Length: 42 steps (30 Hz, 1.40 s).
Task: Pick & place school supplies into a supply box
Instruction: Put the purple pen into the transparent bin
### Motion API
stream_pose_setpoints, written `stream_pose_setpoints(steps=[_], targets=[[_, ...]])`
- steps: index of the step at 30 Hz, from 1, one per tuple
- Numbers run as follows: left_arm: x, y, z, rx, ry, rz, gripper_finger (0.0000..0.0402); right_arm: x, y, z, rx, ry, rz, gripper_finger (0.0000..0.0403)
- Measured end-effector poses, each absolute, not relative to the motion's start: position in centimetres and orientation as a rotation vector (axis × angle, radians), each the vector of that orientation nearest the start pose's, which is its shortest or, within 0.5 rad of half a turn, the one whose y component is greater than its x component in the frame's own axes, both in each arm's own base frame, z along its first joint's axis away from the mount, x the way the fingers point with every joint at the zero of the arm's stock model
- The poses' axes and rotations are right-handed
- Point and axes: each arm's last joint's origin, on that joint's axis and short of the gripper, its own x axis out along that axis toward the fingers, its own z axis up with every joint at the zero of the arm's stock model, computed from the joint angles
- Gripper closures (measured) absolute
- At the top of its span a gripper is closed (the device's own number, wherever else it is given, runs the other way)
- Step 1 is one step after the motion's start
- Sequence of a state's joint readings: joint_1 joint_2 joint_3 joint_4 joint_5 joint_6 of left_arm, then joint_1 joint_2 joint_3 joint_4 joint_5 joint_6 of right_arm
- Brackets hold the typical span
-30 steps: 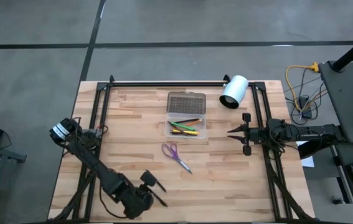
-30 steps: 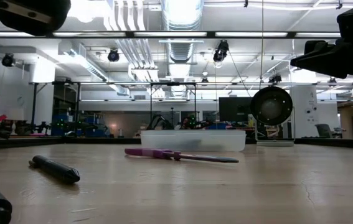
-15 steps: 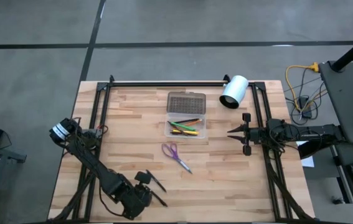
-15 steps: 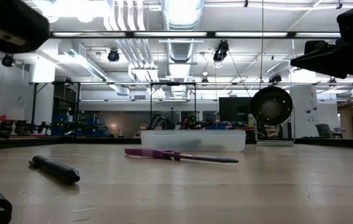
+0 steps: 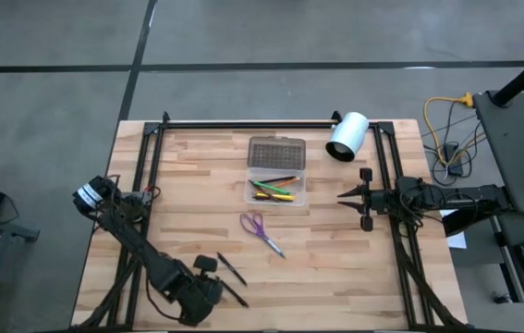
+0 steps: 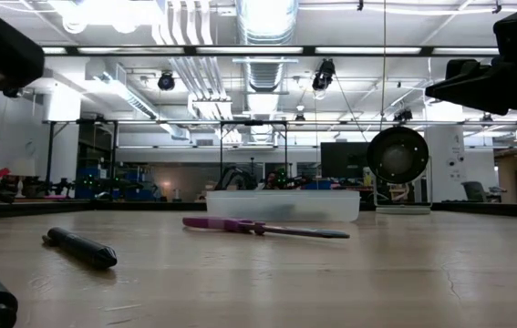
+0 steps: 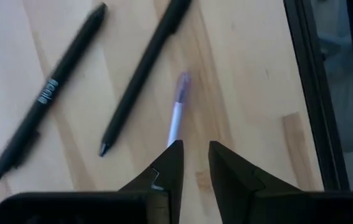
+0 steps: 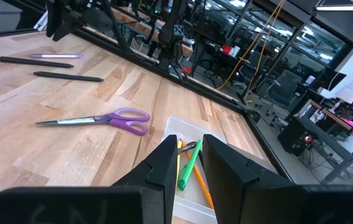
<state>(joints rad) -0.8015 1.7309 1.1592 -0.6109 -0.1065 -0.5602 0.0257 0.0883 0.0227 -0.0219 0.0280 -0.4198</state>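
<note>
Fingers of the left gripper (image 7: 193, 163) hover slightly parted over a purple pen (image 7: 177, 115) — right gripper (image 8: 188, 163) likewise, empty.

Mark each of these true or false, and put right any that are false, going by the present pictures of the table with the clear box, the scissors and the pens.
1. The supply box stands open, with pens inside. True.
2. The purple scissors lie inside the box. False: they lie on the table, nearer the front edge than the box.
3. The left gripper holds a black pen. False: nothing is between its fingers; two black pens and a purple pen lie on the wood ahead of it.
4. The white cylinder lies near the table's far right corner. True.
5. The right gripper hovers over the scissors. False: it is at the table's right side, level with the box.
</note>
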Motion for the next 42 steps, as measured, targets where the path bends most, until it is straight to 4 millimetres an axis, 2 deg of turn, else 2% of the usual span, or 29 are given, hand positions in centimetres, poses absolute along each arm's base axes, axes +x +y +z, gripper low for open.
stream_pose_setpoints(steps=[22,29,42], targets=[[22.6,-23.3,17.1,0.075,1.241,-0.272,0.034,10.2,0.2,16.2,-0.422,0.087,0.016,0.0335],[22.2,-22.8,15.8,0.076,1.245,-0.268,0.034,10.2,0.2,16.2,-0.422,0.087,0.016,0.0335],[22.4,-21.8,14.7,0.021,1.268,-0.288,0.0348,10.2,0.2,16.2,-0.422,0.086,0.015,0.0335]])
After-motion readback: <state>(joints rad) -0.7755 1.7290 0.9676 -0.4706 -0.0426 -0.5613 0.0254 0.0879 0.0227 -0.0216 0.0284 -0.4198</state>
